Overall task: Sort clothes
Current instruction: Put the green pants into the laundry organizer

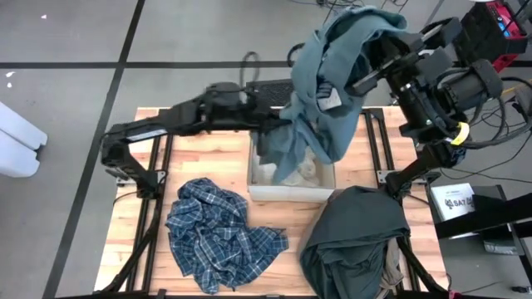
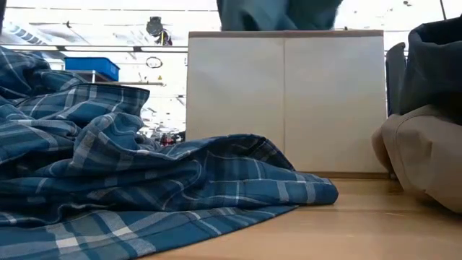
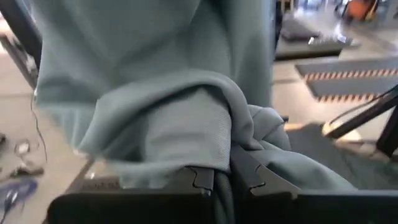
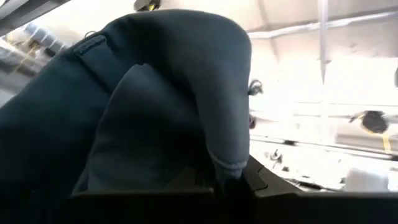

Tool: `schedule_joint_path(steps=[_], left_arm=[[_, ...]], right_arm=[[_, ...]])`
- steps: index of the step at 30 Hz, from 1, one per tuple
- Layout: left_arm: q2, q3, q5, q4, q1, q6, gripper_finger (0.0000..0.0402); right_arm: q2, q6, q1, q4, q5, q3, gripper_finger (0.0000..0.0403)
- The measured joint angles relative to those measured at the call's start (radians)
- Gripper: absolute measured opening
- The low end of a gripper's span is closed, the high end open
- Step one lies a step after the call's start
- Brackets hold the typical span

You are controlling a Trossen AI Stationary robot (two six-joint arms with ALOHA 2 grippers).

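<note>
The teal-green garment (image 1: 328, 83) hangs high over the beige fabric box (image 1: 291, 193), held between both grippers. My right gripper (image 1: 366, 62) is shut on its upper part, above the box's far right. My left gripper (image 1: 278, 124) is shut on its lower left part, at the box's far left corner. The white garment (image 1: 307, 170) lies inside the box. The blue-and-white plaid garment (image 1: 220, 232) lies crumpled on the table at the near left. The dark grey-green garment (image 1: 353, 228) lies at the near right, on top of the khaki tan one (image 1: 391, 266). My left gripper (image 3: 222, 174) pinches a bunched fold of the teal-green garment (image 3: 230, 140) between its two fingers, coming level from the table's left. The cloth rises from the hold in slack folds. My right gripper (image 4: 227, 180) pinches a rolled fold of the teal-green garment (image 4: 217, 149) between its two fingers. The garment drapes over the gripper and hangs down toward the box, lifted clear of the table.
In the low view the box (image 2: 285, 101) stands behind the plaid garment (image 2: 108, 180), with the dark grey-green (image 2: 433, 65) and khaki (image 2: 426, 159) garments to its right. Black frame rails run along both table sides. Bare wood shows at the far left.
</note>
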Motion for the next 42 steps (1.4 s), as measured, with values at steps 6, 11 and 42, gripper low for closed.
schedule_joint_path(steps=[6,11,42], left_arm=[[0.128,0.000,0.051,-0.094,0.048,0.000,0.0014],[0.199,0.000,0.043,-0.118,0.069,0.022,0.0014],[-0.149,-0.611,0.078,0.141,0.062,0.021,0.0175]], right_arm=[[-0.031,0.300,-0.066,-0.329,0.060,0.000,0.0001],[-0.042,0.593,-0.163,-0.572,-0.039,0.000,0.0001],[-0.048,0.879,-0.355,-0.535,-0.288,-0.299,0.0001]])
